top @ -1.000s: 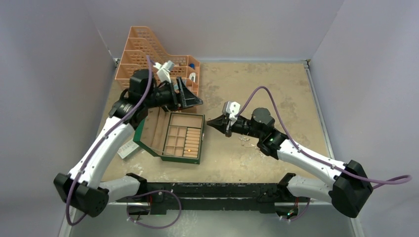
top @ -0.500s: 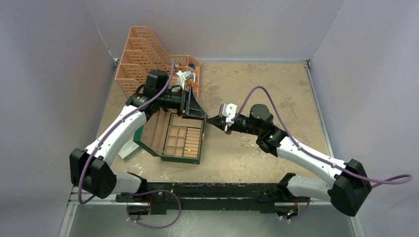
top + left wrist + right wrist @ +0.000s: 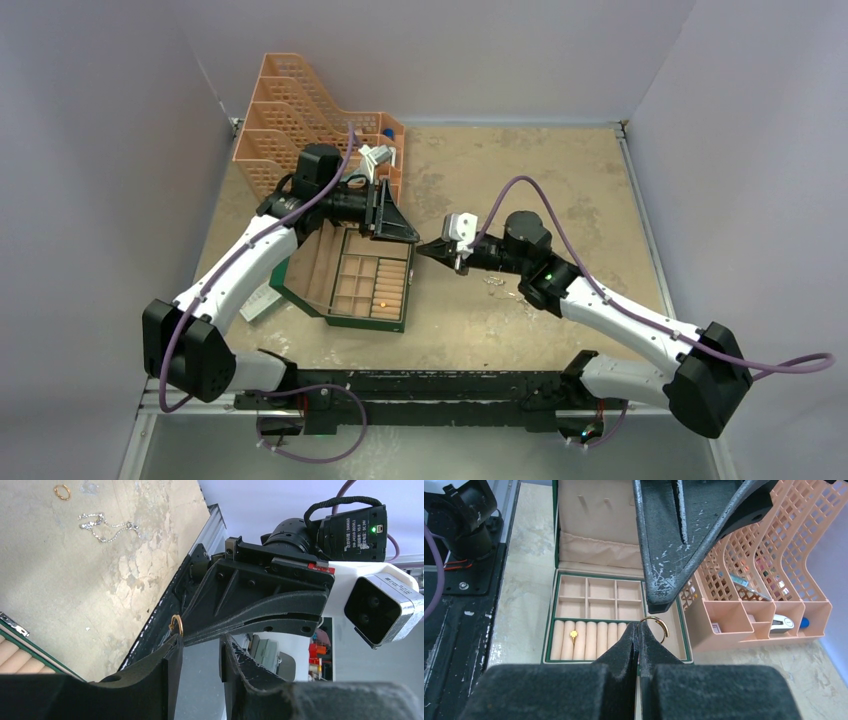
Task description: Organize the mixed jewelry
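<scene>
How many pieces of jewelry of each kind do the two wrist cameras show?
Gold rings: 3 (held ring in the right gripper, boxed ring in the green jewelry box, loose ring on the table)
Silver chain: 1, on the table
Total: 4

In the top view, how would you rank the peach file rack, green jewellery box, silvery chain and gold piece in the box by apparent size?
Largest first:
peach file rack
green jewellery box
silvery chain
gold piece, a mere dot; these last two look close
</scene>
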`<state>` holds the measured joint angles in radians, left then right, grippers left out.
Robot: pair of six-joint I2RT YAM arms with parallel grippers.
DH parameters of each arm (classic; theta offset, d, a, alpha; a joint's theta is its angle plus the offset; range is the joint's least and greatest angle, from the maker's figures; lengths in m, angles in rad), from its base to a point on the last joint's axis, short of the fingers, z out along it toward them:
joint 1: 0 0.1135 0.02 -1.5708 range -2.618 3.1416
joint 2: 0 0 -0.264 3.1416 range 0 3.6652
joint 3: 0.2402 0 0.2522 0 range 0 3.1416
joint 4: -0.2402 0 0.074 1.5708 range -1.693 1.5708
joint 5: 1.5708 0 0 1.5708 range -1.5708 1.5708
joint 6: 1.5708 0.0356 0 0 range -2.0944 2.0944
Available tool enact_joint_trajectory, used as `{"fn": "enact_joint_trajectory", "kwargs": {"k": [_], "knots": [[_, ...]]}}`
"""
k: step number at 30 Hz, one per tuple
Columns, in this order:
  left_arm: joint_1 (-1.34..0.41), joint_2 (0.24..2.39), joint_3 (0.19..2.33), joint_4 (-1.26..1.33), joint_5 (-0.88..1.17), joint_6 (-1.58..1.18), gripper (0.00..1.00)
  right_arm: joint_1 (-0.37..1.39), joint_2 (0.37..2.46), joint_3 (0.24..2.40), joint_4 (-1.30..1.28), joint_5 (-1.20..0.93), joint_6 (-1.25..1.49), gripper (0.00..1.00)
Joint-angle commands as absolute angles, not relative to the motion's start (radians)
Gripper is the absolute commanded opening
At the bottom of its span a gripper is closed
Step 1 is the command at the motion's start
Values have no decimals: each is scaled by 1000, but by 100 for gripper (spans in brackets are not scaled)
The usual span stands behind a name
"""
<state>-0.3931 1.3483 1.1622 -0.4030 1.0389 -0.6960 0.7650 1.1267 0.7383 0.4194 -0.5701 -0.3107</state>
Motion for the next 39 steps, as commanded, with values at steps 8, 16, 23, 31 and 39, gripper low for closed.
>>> {"fn": "enact_joint_trajectory", "kwargs": {"k": [8,16,23,31,39], "knots": [[-390,1363,1138,-350,1029,-714,30,771,1136,787,448,-616,-324,0],[-390,1366,1116,-355,1050,-699,27,772,1146,782,469,-616,-313,0],[-394,1387,1104,-349,1077,-697,21,772,1126,771,482,-606,-323,0],[-400,1379,1096,-324,1094,-704,2,773,1137,773,480,-610,-324,0],[-400,1352,1095,-296,1066,-705,0,772,1120,784,454,-565,-288,9]]}}
